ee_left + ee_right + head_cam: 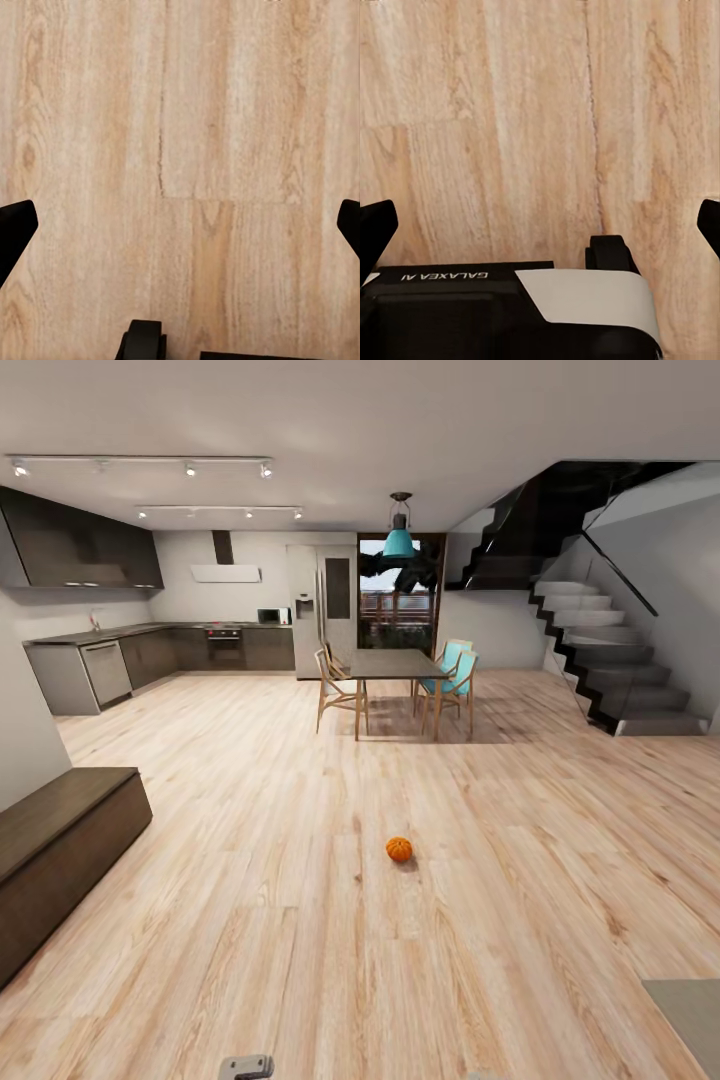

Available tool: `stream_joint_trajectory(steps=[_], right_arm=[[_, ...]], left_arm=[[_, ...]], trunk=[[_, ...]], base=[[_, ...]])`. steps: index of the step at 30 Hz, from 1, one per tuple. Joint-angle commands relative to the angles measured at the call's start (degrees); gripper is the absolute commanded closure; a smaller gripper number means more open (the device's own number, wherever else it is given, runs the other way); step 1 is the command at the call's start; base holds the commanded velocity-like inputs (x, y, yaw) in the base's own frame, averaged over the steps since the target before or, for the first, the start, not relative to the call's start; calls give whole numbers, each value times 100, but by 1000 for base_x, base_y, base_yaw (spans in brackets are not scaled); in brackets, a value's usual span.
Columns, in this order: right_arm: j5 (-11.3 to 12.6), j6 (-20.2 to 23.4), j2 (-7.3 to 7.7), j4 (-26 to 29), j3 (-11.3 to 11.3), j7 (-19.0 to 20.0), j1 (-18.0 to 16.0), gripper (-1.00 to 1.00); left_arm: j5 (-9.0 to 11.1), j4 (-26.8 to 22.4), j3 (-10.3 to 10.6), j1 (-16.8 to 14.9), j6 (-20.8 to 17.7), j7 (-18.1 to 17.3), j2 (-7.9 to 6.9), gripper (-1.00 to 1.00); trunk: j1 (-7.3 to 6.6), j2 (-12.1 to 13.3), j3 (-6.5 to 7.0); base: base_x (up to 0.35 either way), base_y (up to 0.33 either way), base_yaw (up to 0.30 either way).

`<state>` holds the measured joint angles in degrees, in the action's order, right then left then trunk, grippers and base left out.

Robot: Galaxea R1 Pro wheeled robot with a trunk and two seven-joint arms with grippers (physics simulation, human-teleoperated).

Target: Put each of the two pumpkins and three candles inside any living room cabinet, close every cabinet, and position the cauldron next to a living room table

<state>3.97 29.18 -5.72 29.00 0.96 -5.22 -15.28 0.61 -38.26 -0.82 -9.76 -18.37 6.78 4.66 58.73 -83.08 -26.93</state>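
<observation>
One pumpkin (399,848) sits alone on the pale wood floor (300,960) ahead of me, near the middle of the room and well apart from everything else. It is small, round and bright orange; its ribs are faint from here and its stem is too small to make out.

To my left runs the cabinet (62,850), long, low and dark brown with a flat top. Its near end is cut off by the picture's edge, and the end and front I can see are plain and appear shut.

Beyond the pumpkin stands a dining table (395,664) with wooden chairs on one side and teal chairs (455,672) on the other, under a teal hanging lamp (399,540). Farther back are the grey kitchen (150,655) to the left and a dark staircase (610,660) to the right.

My left jaws (180,225) hang over bare floor, the two black fingertips (13,229) standing wide apart at the sides of the wrist view with nothing between them. My right jaws (540,225) are spread just as wide, empty too, above my own base (510,315), where the label "GALAXEA AI" reads upside down. A small grey piece of me (246,1067) pokes in at the bottom of the head view; I cannot tell which part it is.
</observation>
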Motion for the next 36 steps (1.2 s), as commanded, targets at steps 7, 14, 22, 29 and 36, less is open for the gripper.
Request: stream_joint_trajectory(steps=[7,14,22,29,36], right_arm=[[-4,-429,5,-32,-28,-4,13,-100],[-11,-465,-7,-30,-42,-8,16,-100],[7,-481,-8,-34,-26,-14,16,-100],[7,-483,-8,-35,-25,-14,16,-100],[9,-483,-8,-35,-25,-14,16,-100]], left_arm=[[-7,39,9,1,58,-10,-8,-100],[-9,70,16,1,76,-10,-12,-100],[-9,158,22,2,96,-10,-6,-100],[-9,161,24,0,125,-10,-6,-100],[-19,266,22,2,383,5,1,-100]], trunk=[[0,0,0],[0,0,0],[0,0,0],[0,0,0],[0,0,0]], base=[[81,42,0],[186,36,0],[43,-74,0],[1,-121,0],[0,-10,0]])
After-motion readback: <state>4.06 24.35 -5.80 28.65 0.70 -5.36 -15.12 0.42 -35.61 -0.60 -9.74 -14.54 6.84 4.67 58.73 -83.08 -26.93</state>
